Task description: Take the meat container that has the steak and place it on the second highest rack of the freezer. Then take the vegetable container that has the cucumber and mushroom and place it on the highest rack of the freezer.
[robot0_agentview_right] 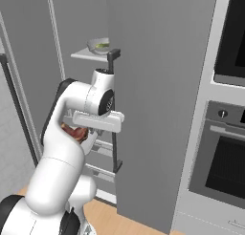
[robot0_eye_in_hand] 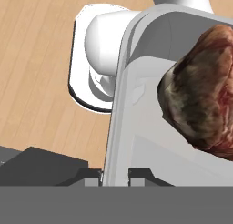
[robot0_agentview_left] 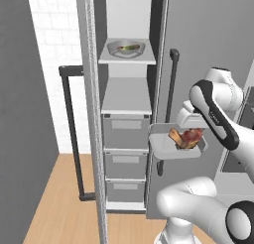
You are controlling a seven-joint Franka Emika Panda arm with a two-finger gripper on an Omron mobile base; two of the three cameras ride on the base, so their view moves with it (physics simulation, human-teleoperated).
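The meat container, a shallow grey tray, hangs in the air just right of the open freezer compartment, level with the upper drawer. The steak lies in it, and in the hand view the steak sits at the right of the tray. My gripper is shut on the tray's rim; the hand sits above its right end. Beside my arm, the steak peeks out. The vegetable container, a grey bowl with green inside, rests on the highest rack. The second rack is bare.
The freezer door stands open to the left with a dark handle. Three drawers fill the compartment below the racks. A closed door with a vertical handle is right of the compartment. An oven stands further right.
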